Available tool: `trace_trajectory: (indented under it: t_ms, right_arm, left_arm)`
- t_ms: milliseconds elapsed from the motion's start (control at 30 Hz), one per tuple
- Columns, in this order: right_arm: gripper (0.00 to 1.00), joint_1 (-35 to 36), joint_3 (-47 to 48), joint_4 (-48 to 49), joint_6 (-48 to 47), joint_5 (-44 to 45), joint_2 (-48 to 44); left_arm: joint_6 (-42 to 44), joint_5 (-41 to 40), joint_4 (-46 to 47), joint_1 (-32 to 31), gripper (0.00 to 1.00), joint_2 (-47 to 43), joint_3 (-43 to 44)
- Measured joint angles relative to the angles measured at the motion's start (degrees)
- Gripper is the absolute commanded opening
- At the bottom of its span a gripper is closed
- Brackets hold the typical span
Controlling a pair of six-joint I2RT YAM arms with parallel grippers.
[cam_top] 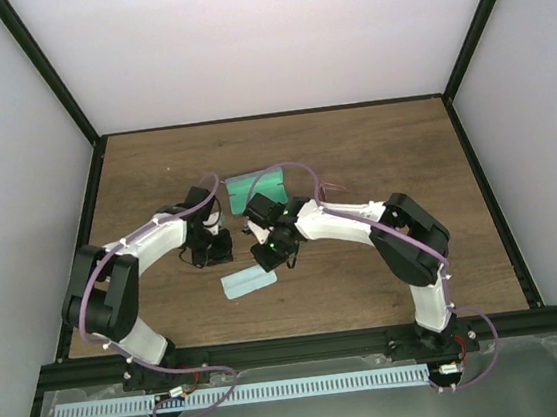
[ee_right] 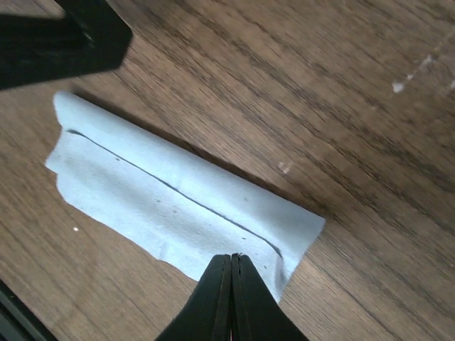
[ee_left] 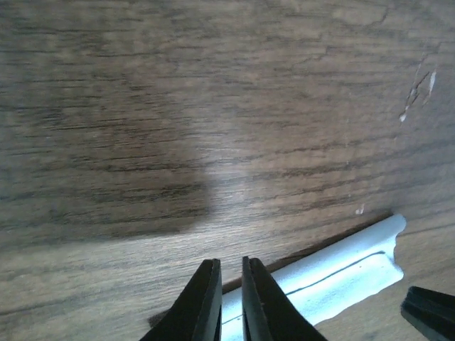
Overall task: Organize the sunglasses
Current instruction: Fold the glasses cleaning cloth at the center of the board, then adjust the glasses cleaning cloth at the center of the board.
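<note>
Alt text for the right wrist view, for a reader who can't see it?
A folded pale blue cloth lies on the wooden table, with the right gripper, fingers closed together, above its near edge. A dark part of the other arm fills the top-left corner.
</note>
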Motion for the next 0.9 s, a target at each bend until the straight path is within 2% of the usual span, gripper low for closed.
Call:
trace_trajectory:
  t_ms: [67, 700, 900]
  right_arm:
    - [0.01, 0.00, 0.50, 0.26, -0.02, -0.85, 0.00]
    - [0.01, 0.33, 2.49, 4.35, 1.16, -5.99, 1.95]
    - [0.01, 0.37, 2.49, 5.07, 1.79, -6.45, 1.99]
  left_arm:
    - [0.33, 0.87, 0.24, 0.00, 0.04, 0.96, 0.02]
    - [2.75, 8.52, -1.09, 0.24, 0.04, 1.16, 1.44]
    - [4.57, 14.62, -0.92, 0.11, 0.04, 1.18, 0.50]
